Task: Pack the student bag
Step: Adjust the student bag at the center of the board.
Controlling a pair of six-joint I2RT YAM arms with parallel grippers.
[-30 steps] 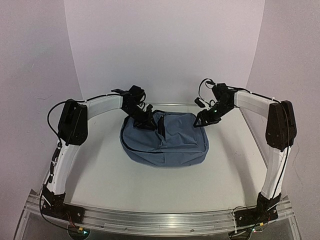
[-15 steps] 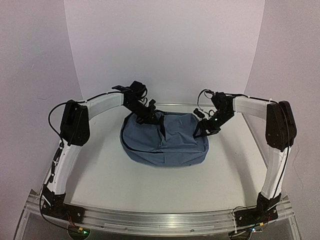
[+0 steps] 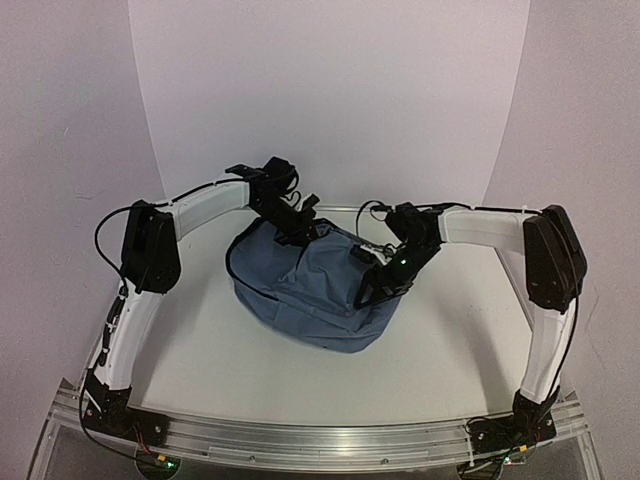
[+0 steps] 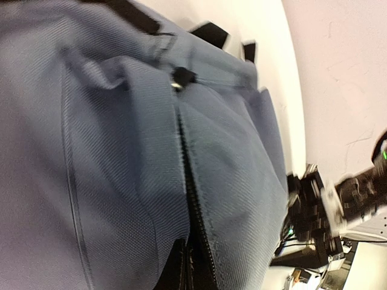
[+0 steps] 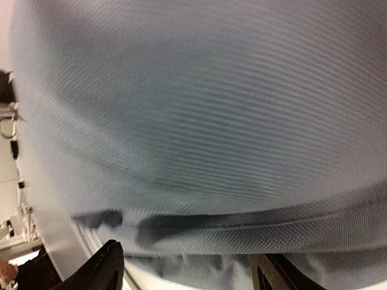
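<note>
Now left gripper [image 3: 298,232] clamps student bag [image 3: 320,300] (both arms bent inward); right gripper [image 3: 372,288] gapes.

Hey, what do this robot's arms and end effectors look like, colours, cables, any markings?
The left arm and right arm have white tubular links and bulky black joint housings. The left end effector and right end effector are black. Thin black cables loop beside the joints; a small green light glows near the right wrist.
</note>
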